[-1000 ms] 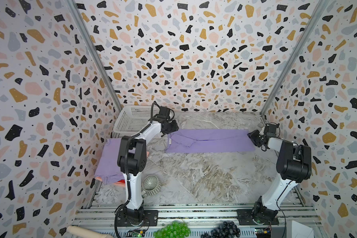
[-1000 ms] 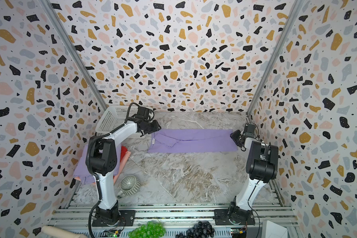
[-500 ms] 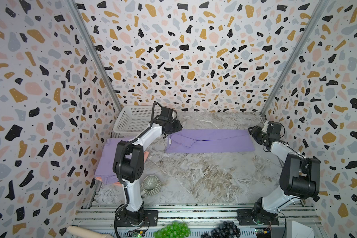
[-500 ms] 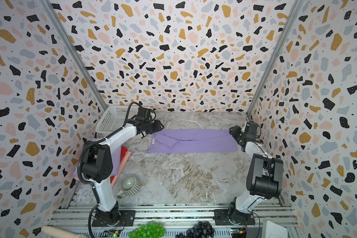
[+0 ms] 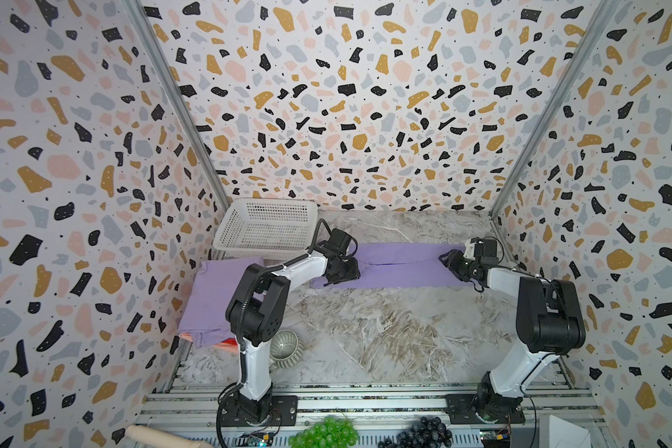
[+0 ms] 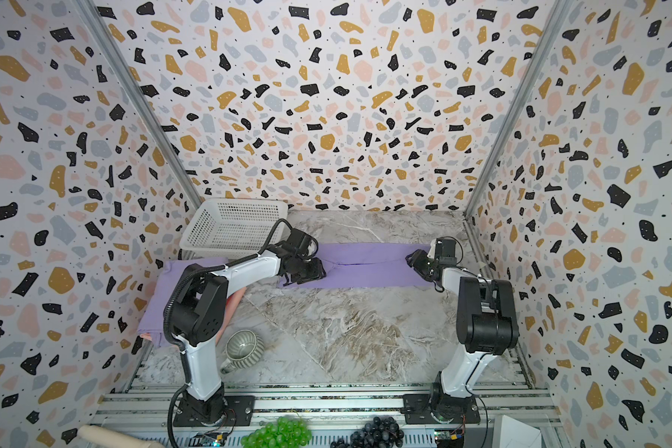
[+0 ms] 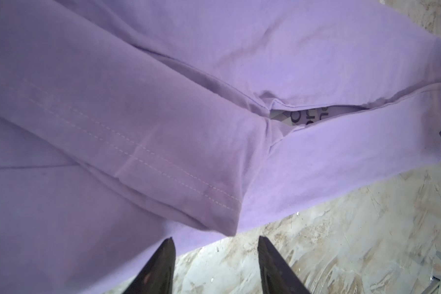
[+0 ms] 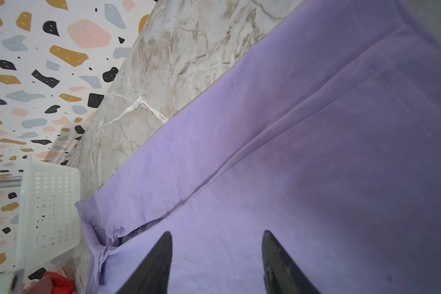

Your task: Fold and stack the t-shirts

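A lavender t-shirt [image 5: 398, 267] [image 6: 365, 267] lies folded into a long strip across the back of the marble table. My left gripper [image 5: 344, 273] [image 6: 305, 275] hovers at its left end, open; in the left wrist view the gripper [image 7: 215, 241] has one fingertip over the cloth's edge [image 7: 138, 203] and one over bare marble. At the strip's right end my right gripper [image 5: 452, 265] [image 6: 418, 263] is open, and its wrist view shows the gripper [image 8: 217, 234] spread over flat cloth [image 8: 316, 165]. Neither holds anything. A stack of folded t-shirts [image 5: 210, 298] [image 6: 160, 298], lavender on top, lies at the left.
A white perforated basket [image 5: 266, 229] [image 6: 233, 225] stands at the back left, just behind the stack. A ribbed grey cup [image 5: 286, 347] [image 6: 243, 347] sits beside the left arm's base. Green grapes [image 5: 324, 432], dark grapes [image 5: 423, 432] and a wooden roller [image 5: 152, 436] lie on the front rail.
My left gripper has come forward and rightward over the shirt's left end. The right gripper has shifted left over the right end. The shirt lies as before.
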